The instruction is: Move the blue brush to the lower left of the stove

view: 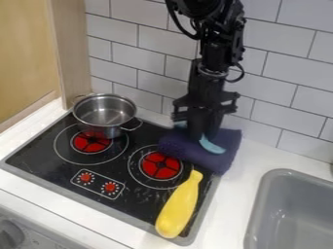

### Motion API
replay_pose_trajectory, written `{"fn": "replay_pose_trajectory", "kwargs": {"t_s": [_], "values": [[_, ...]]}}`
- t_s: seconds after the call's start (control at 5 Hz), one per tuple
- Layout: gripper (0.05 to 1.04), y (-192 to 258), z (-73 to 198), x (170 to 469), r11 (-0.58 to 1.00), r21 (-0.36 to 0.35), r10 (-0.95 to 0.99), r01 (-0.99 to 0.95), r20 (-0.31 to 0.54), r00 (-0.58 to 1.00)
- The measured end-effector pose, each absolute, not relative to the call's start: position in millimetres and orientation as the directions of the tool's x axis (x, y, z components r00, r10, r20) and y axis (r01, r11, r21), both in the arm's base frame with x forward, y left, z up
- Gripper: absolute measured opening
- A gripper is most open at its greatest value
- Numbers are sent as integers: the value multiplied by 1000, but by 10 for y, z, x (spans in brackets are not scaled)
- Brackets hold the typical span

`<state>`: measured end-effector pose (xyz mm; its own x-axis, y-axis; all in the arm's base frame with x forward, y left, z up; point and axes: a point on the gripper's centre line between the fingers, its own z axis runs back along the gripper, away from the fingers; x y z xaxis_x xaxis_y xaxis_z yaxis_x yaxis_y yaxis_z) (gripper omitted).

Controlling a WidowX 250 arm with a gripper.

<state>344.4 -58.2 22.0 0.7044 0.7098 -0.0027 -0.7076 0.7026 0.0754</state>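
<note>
Claw [199, 130]: over purple towel [228, 141]; apart, together or clamped, cannot tell. Blue brush [211, 147]: just beside claw's tip, lower right, over towel; visible end slants down-right; goal lies oppositely, across stove [39, 154]. White surface [250, 158]; grey sink [258, 214]; tiled wall [286, 68].

Looking Down at the Stove [39, 154]

From above the front of the counter [228, 209], we are looking down at a steep slant and facing the tiled wall [283, 58] behind. We are viewing from fairly near, framing the stove from corner to corner while cutting off the sink [260, 199] at the right and bottom edges.
</note>
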Motion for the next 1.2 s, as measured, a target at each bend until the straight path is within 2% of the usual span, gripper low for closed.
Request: {"fn": "replay_pose_trajectory", "kwargs": {"t_s": [0.4,0.6,1.0,1.2], "values": [[181,-518,485,3457,695,38,718,-718,15,696],[180,-349,639,3395,670,8,742,-742,19,670],[174,219,790,2841,639,-13,769,-769,2,639],[174,455,726,2551,639,-10,768,-769,-51,638]]}}
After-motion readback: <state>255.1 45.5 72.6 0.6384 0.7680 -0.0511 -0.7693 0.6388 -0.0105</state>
